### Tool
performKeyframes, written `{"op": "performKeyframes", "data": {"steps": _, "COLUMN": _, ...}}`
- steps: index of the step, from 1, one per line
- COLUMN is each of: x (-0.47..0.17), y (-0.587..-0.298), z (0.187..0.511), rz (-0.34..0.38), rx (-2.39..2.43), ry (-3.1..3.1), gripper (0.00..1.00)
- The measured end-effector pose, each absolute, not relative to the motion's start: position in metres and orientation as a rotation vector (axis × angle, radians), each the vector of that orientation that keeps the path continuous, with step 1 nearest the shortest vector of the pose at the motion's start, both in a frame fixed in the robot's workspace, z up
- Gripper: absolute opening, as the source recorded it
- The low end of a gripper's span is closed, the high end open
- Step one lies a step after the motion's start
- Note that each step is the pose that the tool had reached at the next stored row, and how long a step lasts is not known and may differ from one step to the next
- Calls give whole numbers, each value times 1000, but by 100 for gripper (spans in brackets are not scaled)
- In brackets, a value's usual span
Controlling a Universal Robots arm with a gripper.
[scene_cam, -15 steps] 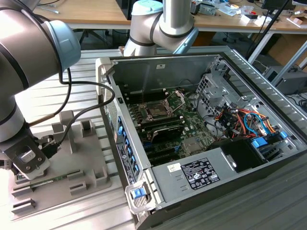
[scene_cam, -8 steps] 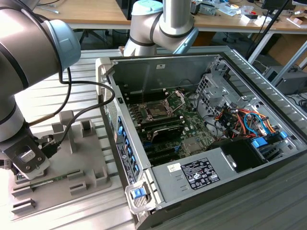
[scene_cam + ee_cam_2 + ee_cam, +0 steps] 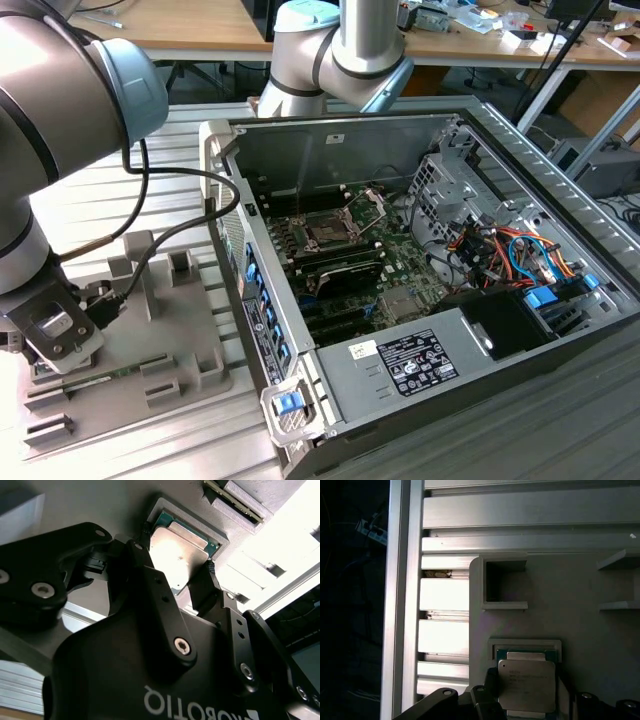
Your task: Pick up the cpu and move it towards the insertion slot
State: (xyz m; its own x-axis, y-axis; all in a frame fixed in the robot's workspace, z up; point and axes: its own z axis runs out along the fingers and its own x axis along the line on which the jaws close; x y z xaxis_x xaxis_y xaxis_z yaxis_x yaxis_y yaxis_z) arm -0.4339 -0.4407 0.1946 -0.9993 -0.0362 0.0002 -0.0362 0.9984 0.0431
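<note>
- Robot gripper (image 3: 176, 557) comes first, low over a grey tray (image 3: 185, 345) at the exterior view's left.
- Its black fingers (image 3: 150, 580) stand close in, one on each side of the cpu (image 3: 526, 685), right by its edges.
- I cannot tell if they squeeze the chip or only sit next to it, since the gripper's own body hides the spot where they meet it.
- The cpu lies flat with its shiny silver top facing up, and a thin green rim shows around that top.
- It sits inside a square pocket (image 3: 525, 643) with low grey walls, and that pocket is part of the tray.
- In the first wrist view, another small walled pocket (image 3: 502, 582) is near it on the same tray.
- The tray rests on a table of silver metal rails (image 3: 445, 595).
- The big grey arm (image 3: 60, 100) bends down to the gripper, and a black cable (image 3: 170, 175) loops from it over the tray.
- Just past the tray, an open computer case (image 3: 300, 150) lies on its side.
- The insertion slot (image 3: 325, 232) is in the green board inside the case, dark in the middle, and its silver frame looks tipped up.
- The slot is well apart from the cpu, with the case wall between them.
- Orange and blue wires (image 3: 520, 250) bunch up in the case toward the exterior view's right.
- Far at the back is a wooden desk (image 3: 200, 25) with small things on it.
</note>
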Motion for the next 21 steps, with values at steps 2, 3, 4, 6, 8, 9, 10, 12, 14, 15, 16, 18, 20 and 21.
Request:
{"op": "performKeyframes", "data": {"steps": 2, "x": -434, "y": -441, "z": 195, "rz": -68, "rx": 57, "ry": -3139, "gripper": 55}}
{"op": "performKeyframes", "data": {"steps": 3, "x": -434, "y": -441, "z": 195, "rz": -68, "rx": 57, "ry": -3139, "gripper": 55}}
{"op": "performKeyframes", "data": {"steps": 4, "x": -434, "y": -441, "z": 195, "rz": -68, "rx": 57, "ry": -3139, "gripper": 55}}
{"op": "performKeyframes", "data": {"steps": 6, "x": -434, "y": -441, "z": 195, "rz": -68, "rx": 57, "ry": -3139, "gripper": 55}}
{"op": "performKeyframes", "data": {"steps": 8, "x": -434, "y": -441, "z": 195, "rz": -68, "rx": 57, "ry": -3139, "gripper": 55}}
{"op": "performKeyframes", "data": {"steps": 9, "x": -434, "y": -441, "z": 195, "rz": -68, "rx": 57, "ry": -3139, "gripper": 55}}
{"op": "performKeyframes", "data": {"steps": 10, "x": -434, "y": -441, "z": 196, "rz": -68, "rx": 57, "ry": -3139, "gripper": 55}}
{"op": "performKeyframes", "data": {"steps": 12, "x": -434, "y": -441, "z": 196, "rz": -68, "rx": 57, "ry": -3139, "gripper": 55}}
{"op": "performKeyframes", "data": {"steps": 14, "x": -434, "y": -441, "z": 196, "rz": -68, "rx": 57, "ry": -3139, "gripper": 55}}
{"op": "performKeyframes", "data": {"steps": 15, "x": -434, "y": -441, "z": 196, "rz": -68, "rx": 57, "ry": -3139, "gripper": 55}}
{"op": "performKeyframes", "data": {"steps": 16, "x": -434, "y": -441, "z": 197, "rz": -68, "rx": 57, "ry": -3139, "gripper": 55}}
{"op": "performKeyframes", "data": {"steps": 18, "x": -434, "y": -441, "z": 197, "rz": -68, "rx": 57, "ry": -3139, "gripper": 55}}
{"op": "performKeyframes", "data": {"steps": 20, "x": -434, "y": -441, "z": 197, "rz": -68, "rx": 57, "ry": -3139, "gripper": 55}}
{"op": "performKeyframes", "data": {"steps": 21, "x": -434, "y": -441, "z": 198, "rz": -68, "rx": 57, "ry": -3139, "gripper": 55}}
